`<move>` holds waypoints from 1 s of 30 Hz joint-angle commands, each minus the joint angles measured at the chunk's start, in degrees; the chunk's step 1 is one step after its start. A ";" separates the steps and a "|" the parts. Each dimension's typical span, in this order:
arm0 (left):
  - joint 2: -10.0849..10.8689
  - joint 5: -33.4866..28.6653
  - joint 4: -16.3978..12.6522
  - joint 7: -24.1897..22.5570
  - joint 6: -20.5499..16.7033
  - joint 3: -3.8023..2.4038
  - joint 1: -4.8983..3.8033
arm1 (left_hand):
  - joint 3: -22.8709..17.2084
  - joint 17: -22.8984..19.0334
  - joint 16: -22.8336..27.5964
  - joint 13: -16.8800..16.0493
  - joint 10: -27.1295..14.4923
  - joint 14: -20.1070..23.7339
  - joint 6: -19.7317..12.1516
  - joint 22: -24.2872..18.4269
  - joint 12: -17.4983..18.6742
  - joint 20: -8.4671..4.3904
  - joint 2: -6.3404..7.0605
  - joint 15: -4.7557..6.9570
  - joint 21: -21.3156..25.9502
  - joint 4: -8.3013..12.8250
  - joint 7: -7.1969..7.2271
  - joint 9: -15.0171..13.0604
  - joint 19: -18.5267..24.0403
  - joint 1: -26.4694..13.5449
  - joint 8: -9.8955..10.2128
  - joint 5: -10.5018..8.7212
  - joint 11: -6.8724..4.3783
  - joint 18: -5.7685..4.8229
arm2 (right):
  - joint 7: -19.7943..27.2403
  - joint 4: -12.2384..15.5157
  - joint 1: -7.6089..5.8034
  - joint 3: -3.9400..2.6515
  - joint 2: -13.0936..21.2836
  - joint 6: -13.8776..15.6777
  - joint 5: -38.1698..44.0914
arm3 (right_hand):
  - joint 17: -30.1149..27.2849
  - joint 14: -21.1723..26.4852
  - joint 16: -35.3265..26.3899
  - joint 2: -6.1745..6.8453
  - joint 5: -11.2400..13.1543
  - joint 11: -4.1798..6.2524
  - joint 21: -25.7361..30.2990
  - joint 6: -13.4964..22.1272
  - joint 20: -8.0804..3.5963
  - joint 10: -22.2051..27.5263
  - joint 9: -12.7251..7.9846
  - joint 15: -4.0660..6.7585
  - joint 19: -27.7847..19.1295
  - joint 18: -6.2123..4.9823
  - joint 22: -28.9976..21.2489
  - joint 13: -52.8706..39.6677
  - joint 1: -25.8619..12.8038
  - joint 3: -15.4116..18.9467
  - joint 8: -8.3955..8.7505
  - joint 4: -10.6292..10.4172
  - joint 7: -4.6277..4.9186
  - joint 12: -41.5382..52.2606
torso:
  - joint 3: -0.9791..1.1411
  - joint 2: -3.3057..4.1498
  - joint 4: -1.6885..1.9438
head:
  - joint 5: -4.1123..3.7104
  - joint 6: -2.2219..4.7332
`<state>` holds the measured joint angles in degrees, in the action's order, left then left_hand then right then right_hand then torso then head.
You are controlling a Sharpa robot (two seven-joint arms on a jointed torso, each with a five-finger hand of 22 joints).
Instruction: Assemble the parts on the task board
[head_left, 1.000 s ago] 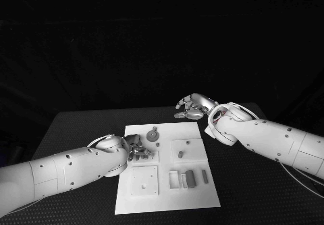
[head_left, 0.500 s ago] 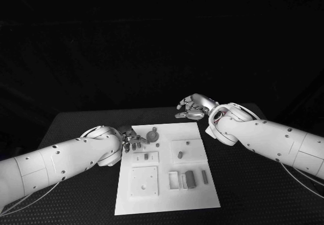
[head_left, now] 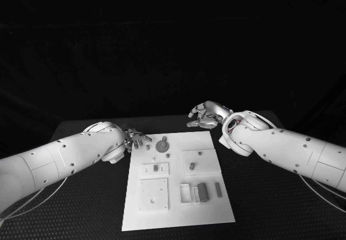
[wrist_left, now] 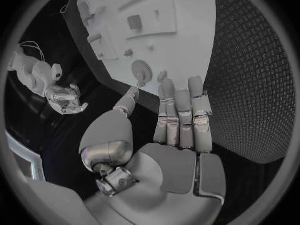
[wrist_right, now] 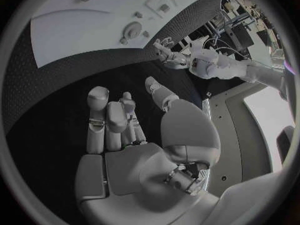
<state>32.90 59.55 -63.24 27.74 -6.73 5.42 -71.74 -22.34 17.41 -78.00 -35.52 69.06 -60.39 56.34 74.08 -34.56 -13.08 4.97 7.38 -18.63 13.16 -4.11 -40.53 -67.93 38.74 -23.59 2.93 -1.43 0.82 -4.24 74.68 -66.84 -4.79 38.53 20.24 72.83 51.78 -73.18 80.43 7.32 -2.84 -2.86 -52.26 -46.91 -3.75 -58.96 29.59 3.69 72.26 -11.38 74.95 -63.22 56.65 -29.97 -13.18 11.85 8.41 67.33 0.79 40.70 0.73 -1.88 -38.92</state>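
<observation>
Roughly seven parts point(head_left: 163, 145) on one task board point(head_left: 179, 220); two empty hands point(head_left: 137, 139).

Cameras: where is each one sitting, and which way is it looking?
Head view: sits on the robot's head, looking down at the black table and the task board; both arms reach in, left hand and right hand.
Left wrist view: sits behind the left hand, looking past its fingers toward the task board; the right hand shows too.
Right wrist view: sits behind the right hand, facing the task board.
Shared: all three show the round part.
</observation>
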 commanded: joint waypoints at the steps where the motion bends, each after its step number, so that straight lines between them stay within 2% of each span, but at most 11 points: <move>1: -1.54 2.82 2.93 -1.00 3.22 -0.06 -0.53 | -0.39 -0.46 0.75 0.44 -1.05 1.00 -3.32 -0.43 0.60 0.73 -0.13 -0.85 0.89 0.20 -1.66 0.94 0.93 -0.59 1.67 -0.12 0.95 -0.77 | 0.19 -0.16 0.03 -0.03 -0.28 -0.56 -0.04 | 0.09 0.05 -0.23 -0.01 -0.23 -0.06 0.28 0.67 -0.32 0.36 -0.01 -0.26 0.10 -3.62 0.88 0.06 -0.58 -0.09 0.21 -0.38 1.06 0.22 | -0.05 0.05 0.02 | -0.06 -0.04; 3: -2.28 4.03 4.52 -1.00 3.99 -0.06 -0.93 | -0.50 -0.61 0.85 0.61 -1.20 1.14 -4.65 -0.58 0.69 1.06 0.09 -1.21 1.18 0.26 -2.12 1.51 1.00 -0.67 2.53 -0.14 1.36 -0.65 | 0.16 0.00 0.03 -0.03 -0.20 -0.57 -0.05 | 0.09 0.05 -0.23 -0.01 -0.23 -0.06 0.28 0.67 -0.32 0.37 -0.01 -0.26 0.10 -3.62 0.88 0.06 -0.60 -0.09 0.22 -0.40 1.06 0.22 | 0.01 0.01 0.00 | -0.05 -0.05; 9: -4.04 5.58 7.55 -0.84 7.26 -0.09 -1.31 | -0.82 -0.88 0.93 0.91 -1.37 1.30 -6.17 -0.78 0.75 1.65 0.79 -1.75 1.64 0.04 -2.75 2.58 0.97 -1.10 3.88 -0.12 1.91 -0.23 | 0.16 -0.07 0.03 -0.03 -0.32 -0.55 -0.05 | 0.09 0.05 -0.23 0.00 -0.23 -0.07 0.29 0.70 -0.31 0.37 -0.01 -0.26 0.10 -3.62 0.89 0.07 -0.62 -0.08 0.23 -0.44 1.07 0.22 | 0.00 0.20 -0.01 | -0.24 0.02; 15: -5.82 6.76 10.57 -0.68 10.16 -0.17 -1.36 | -1.20 -1.03 0.91 1.06 -1.49 1.40 -6.75 -0.81 0.73 1.95 0.57 -2.01 1.88 -0.11 -3.03 3.21 0.95 -1.20 4.63 -0.11 2.16 0.03 | 0.17 -0.12 0.03 -0.03 -0.56 -0.57 -0.05 | 0.10 0.04 -0.23 0.01 -0.23 -0.07 0.29 0.72 -0.31 0.37 -0.02 -0.26 0.11 -3.62 0.89 0.07 -0.65 -0.08 0.25 -0.47 1.07 0.22 | 0.02 0.54 -0.03 | -0.23 0.14; 23: -7.17 6.59 11.53 -1.15 12.09 -0.17 -1.36 | -1.54 -1.13 0.78 1.17 -1.51 1.44 -6.08 -0.68 0.61 2.12 -0.28 -2.05 1.98 0.14 -2.99 3.50 0.90 -0.82 4.63 -0.06 2.15 0.18 | 0.14 -0.16 0.03 -0.03 -0.69 -0.57 -0.05 | 0.10 0.04 -0.24 0.02 -0.23 -0.07 0.30 0.74 -0.32 0.37 -0.02 -0.27 0.11 -3.62 0.89 0.08 -0.66 -0.08 0.26 -0.50 1.08 0.23 | 0.11 0.85 -0.10 | -0.29 0.18; 30: -8.53 8.04 12.34 -1.33 12.01 -0.13 -1.29 | -1.62 -1.21 0.75 1.26 -1.60 1.53 -5.80 -0.57 0.56 2.19 -0.71 -2.06 2.05 0.41 -2.97 3.73 0.93 -0.58 4.70 0.09 2.15 0.19 | 0.16 -0.23 0.03 -0.03 -0.90 -0.57 -0.05 | 0.10 0.04 -0.24 0.03 -0.23 -0.08 0.30 0.76 -0.32 0.37 -0.02 -0.27 0.12 -3.62 0.90 0.08 -0.67 -0.08 0.27 -0.53 1.08 0.23 | 0.07 0.80 -0.18 | -0.31 0.02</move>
<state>24.60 65.99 -51.07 27.23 3.71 5.32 -72.94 -23.80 16.28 -77.38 -34.30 67.55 -59.06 50.90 73.43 -34.14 -11.34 4.75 5.61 -16.81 13.35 -6.31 -36.84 -67.06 38.09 -19.25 2.93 0.31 0.82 -4.26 74.47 -66.83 -4.79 37.67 20.20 72.74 51.83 -73.18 80.42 7.32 -2.84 -2.86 -52.26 -46.80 -3.66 -58.96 29.59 3.69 72.56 -11.38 74.95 -63.23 56.65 -30.13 -13.18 11.69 8.31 67.33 0.87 41.50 0.60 -2.20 -38.86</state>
